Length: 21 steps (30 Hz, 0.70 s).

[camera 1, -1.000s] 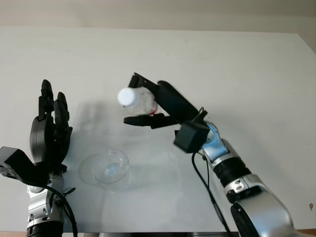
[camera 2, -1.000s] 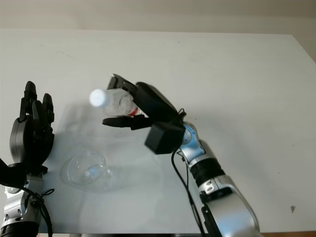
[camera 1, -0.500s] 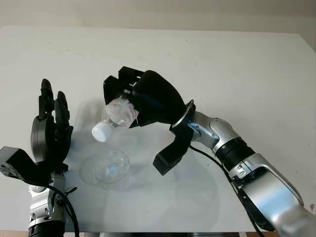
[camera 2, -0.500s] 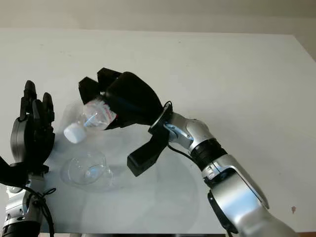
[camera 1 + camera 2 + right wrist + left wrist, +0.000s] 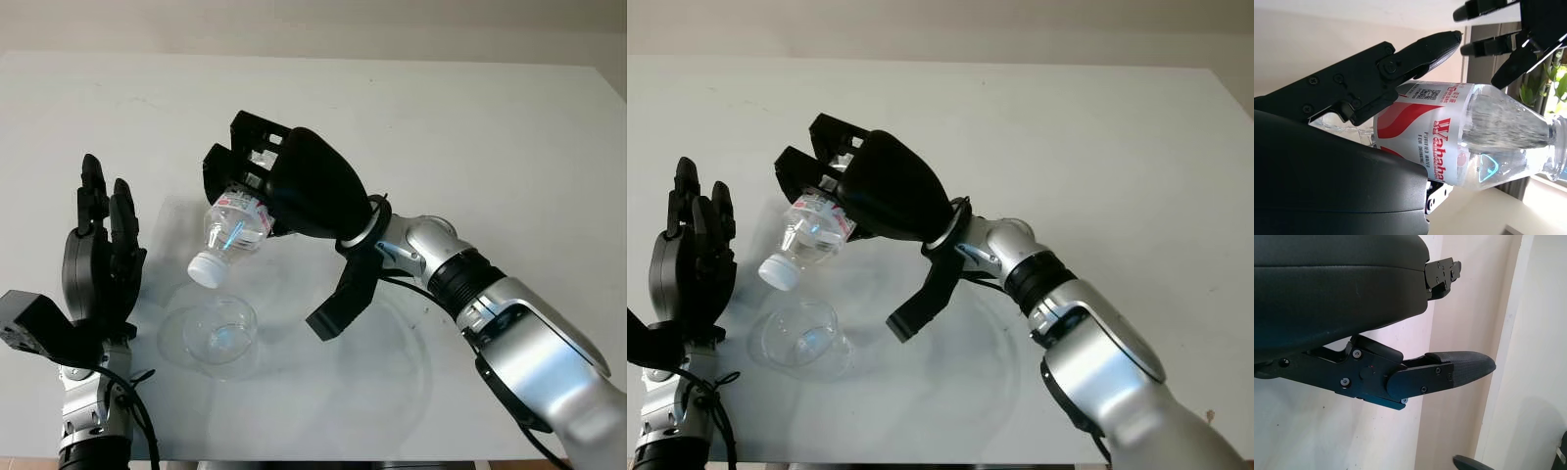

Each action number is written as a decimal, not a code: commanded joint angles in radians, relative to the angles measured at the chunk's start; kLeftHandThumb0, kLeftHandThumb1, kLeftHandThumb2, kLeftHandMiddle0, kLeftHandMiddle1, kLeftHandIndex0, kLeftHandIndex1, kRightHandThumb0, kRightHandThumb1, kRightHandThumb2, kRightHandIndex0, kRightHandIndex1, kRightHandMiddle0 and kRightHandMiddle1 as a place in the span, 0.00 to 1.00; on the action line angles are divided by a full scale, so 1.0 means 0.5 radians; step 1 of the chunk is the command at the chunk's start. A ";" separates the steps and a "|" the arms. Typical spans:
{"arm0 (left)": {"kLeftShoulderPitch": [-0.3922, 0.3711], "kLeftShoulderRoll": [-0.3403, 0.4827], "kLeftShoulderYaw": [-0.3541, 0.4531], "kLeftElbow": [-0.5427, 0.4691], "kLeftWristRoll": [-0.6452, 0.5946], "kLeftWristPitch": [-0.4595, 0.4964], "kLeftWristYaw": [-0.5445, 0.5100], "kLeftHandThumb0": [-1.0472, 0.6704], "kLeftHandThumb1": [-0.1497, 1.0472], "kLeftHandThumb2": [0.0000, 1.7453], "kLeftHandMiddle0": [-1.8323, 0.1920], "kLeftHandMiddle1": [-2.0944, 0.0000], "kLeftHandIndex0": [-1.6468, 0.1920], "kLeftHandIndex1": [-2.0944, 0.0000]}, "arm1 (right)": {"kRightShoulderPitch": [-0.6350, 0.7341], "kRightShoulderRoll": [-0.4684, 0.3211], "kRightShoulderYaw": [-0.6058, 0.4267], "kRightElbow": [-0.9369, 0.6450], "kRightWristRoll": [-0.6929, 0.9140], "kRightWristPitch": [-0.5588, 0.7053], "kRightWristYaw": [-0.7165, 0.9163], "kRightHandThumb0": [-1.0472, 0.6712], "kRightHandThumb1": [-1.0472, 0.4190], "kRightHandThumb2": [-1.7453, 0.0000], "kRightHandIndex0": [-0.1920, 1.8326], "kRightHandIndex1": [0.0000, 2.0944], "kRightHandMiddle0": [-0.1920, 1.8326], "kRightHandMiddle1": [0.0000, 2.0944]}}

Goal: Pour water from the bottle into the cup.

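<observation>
The right hand [image 5: 294, 191] is clamped on the bottle [image 5: 233, 235], holding it in the air with the neck tipped down and toward the left hand. The white cap [image 5: 203, 271] looks to be on the mouth, sitting just above and slightly to the far side of the cup [image 5: 217, 336]. The cup stands on the worktop [image 5: 490, 147] below the right hand's fingertips and just beside the left hand [image 5: 98, 269], which is held about level, open and holding nothing.

Progress as judged: the bottle is picked up, carried over and tilted, so the approach is done. No stream is visible between mouth and cup, and with the cap apparently on, pouring has likely not begun. Left to do: get water into the cup, then right the bottle and set it down.

Hard to make out: whether the cup holds any water, since it is clear and only shows glints. In the right wrist view the water has pooled toward the bottle's neck and the label [image 5: 1420, 137] reads clearly, but the mouth is cut off at the edge, so the cap cannot be confirmed there. The bottle's base is hidden inside the right hand's palm. The left wrist view shows the left hand's fingers [image 5: 1449, 372] against the wall, no cup.
</observation>
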 commanded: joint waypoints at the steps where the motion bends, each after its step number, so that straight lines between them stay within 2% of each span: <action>1: 0.027 -0.029 -0.007 0.039 -0.004 -0.019 -0.009 0.19 1.00 0.31 0.98 0.98 0.99 0.98 | -0.089 -0.020 0.036 0.021 -0.010 -0.021 -0.063 0.35 0.00 0.93 0.78 1.00 0.68 1.00; 5: 0.026 -0.034 -0.008 0.034 0.000 -0.019 -0.002 0.19 1.00 0.31 0.98 0.97 0.99 0.97 | -0.149 -0.058 0.099 0.039 -0.038 -0.046 -0.106 0.33 0.01 0.96 0.75 1.00 0.61 1.00; 7: 0.023 -0.035 -0.012 0.029 0.008 -0.019 0.005 0.19 1.00 0.31 0.98 0.97 0.99 0.97 | -0.171 -0.071 0.129 0.042 -0.057 -0.045 -0.144 0.32 0.04 0.97 0.73 1.00 0.54 1.00; 12: 0.019 -0.040 -0.012 0.032 0.000 -0.027 -0.004 0.19 1.00 0.31 0.98 0.97 0.99 0.97 | -0.219 -0.099 0.199 0.051 -0.102 -0.057 -0.231 0.30 0.03 0.97 0.71 1.00 0.49 1.00; 14: 0.021 -0.041 -0.017 0.031 0.015 -0.035 0.003 0.19 1.00 0.31 0.98 0.97 0.99 0.97 | -0.240 -0.109 0.225 0.059 -0.109 -0.095 -0.268 0.31 0.04 0.97 0.70 1.00 0.42 0.94; 16: 0.023 -0.044 -0.022 0.025 0.024 -0.035 0.009 0.19 1.00 0.31 0.98 0.97 0.99 0.97 | -0.255 -0.113 0.247 0.065 -0.120 -0.100 -0.308 0.31 0.03 0.97 0.70 1.00 0.41 0.92; 18: 0.024 -0.048 -0.026 0.016 0.029 -0.026 0.019 0.19 1.00 0.31 0.98 0.97 0.99 0.98 | -0.264 -0.117 0.266 0.065 -0.129 -0.100 -0.334 0.31 0.01 0.96 0.70 1.00 0.42 0.96; 21: 0.026 -0.049 -0.036 0.007 0.040 -0.022 0.035 0.19 1.00 0.32 0.98 0.97 0.99 0.98 | -0.275 -0.121 0.296 0.048 -0.155 -0.090 -0.367 0.31 0.00 0.95 0.70 1.00 0.38 0.94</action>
